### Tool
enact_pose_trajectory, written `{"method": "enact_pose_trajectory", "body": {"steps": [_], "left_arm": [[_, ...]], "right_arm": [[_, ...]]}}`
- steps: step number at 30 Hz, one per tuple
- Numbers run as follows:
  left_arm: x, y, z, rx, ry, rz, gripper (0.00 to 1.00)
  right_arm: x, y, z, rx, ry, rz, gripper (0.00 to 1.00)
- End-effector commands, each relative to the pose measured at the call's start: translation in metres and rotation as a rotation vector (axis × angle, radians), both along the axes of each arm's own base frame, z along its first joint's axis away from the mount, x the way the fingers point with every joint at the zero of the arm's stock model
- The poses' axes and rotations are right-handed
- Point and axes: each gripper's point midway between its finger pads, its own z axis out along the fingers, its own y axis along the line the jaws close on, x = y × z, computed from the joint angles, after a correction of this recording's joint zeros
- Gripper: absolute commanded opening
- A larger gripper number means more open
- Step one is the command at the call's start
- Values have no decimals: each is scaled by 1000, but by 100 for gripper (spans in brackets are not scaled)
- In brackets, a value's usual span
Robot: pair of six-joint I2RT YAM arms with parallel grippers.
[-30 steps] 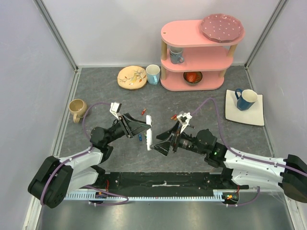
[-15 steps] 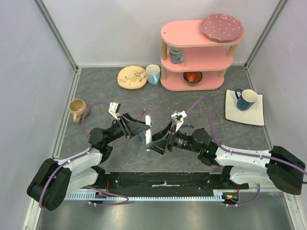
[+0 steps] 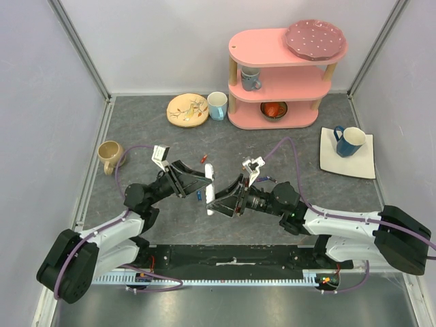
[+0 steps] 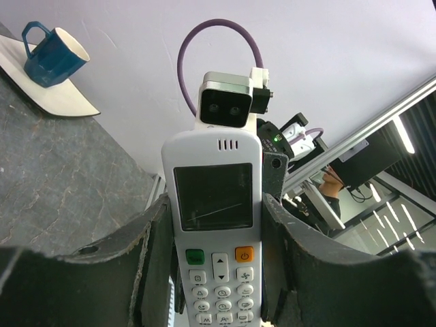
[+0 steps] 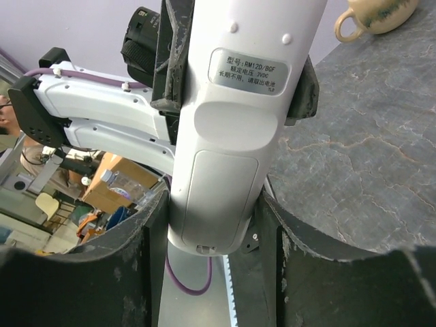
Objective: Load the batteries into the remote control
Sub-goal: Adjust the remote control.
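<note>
**Top view, centre.** The left gripper [image 3: 206, 182] is holding the remote control [image 3: 211, 172] lifted off the grey surface [image 3: 136, 122], with its fingers clenched across the middle of the handset. Over the last second the right gripper [image 3: 219, 201] has been travelling in from the lower right. It is now meeting the remote control, where before there was a clear gap. The left arm has barely been moving meanwhile.

**Right wrist view.** The right fingers [image 5: 136, 272] are flanking the bottom end of the remote control, one on each side and very close. Whether they are actually pressing on it cannot be told. The labelled back of the handset is facing this camera, and the back cover [image 5: 219, 197] is apparently sitting in place over the lower half.

**Left wrist view.** The screen and buttons are facing the left camera.

**Batteries.** The batteries are lying on the surface, with neither being touched. A red battery [image 3: 203, 158] is lying just above the grippers in the frame, and a blue battery [image 3: 198, 195] is lying just left of the remote control.

**Meaning for the task.** The arms are probably setting up a two-handed hold so that the cover can be worked open. No battery is being loaded yet, so the task is judged to be at an early stage.
</note>
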Motion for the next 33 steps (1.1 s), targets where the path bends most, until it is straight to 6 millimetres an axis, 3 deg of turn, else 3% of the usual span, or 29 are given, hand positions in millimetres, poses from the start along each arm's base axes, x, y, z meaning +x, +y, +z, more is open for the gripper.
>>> {"method": "enact_pose_trajectory", "body": {"steps": [1,3,4,5,6,7,8,9,10,11,12,13,14,15,17,19,20,22,24,33], "left_arm": [[-31,17,60,-162,-283,-9,20],[-28,16,59,-150,-264,-2,53],[-20,12,50,-115,-211,7,66],[-20,13,55,-112,-219,19,98],[-17,13,53,-94,-224,35,98],[-9,10,44,-55,-171,46,99],[-9,12,51,-56,-189,64,99],[-5,12,49,-37,-189,86,99],[0,11,43,-11,-153,98,99],[5,13,44,-4,-145,122,99],[7,14,45,6,-152,141,99],[11,15,43,20,-141,159,99],[23,13,32,75,-63,186,99],[28,13,28,127,-87,215,99],[50,14,0,288,60,297,99],[64,21,-25,451,97,382,99],[72,25,-21,494,109,447,99],[72,23,-36,571,130,436,99],[70,16,-34,572,139,430,99],[58,-27,-37,589,119,340,94]], "right_arm": [[-7,-1,28,49,-110,37,41],[-7,-3,16,-32,-107,34,38],[-7,-7,26,-37,-165,23,38],[-5,-9,25,-63,-178,16,38],[-6,-12,15,-123,-174,16,37],[-6,-15,23,-129,-218,8,37],[-5,-17,21,-156,-238,3,37],[-6,-21,7,-231,-225,13,36],[-2,-23,15,-246,-244,-5,36],[2,-26,12,-284,-282,-21,36],[4,-32,-3,-366,-266,-30,35],[16,-36,1,-404,-282,-93,35],[25,-42,-2,-459,-307,-137,35],[29,-53,-20,-564,-288,-156,35],[52,-67,-23,-682,-297,-277,35],[58,-78,-31,-796,-319,-296,36],[63,-82,-32,-826,-329,-323,36],[68,-87,-31,-868,-335,-345,36],[73,-93,-35,-922,-336,-375,35],[74,-77,-31,-917,-329,-369,34]]}}
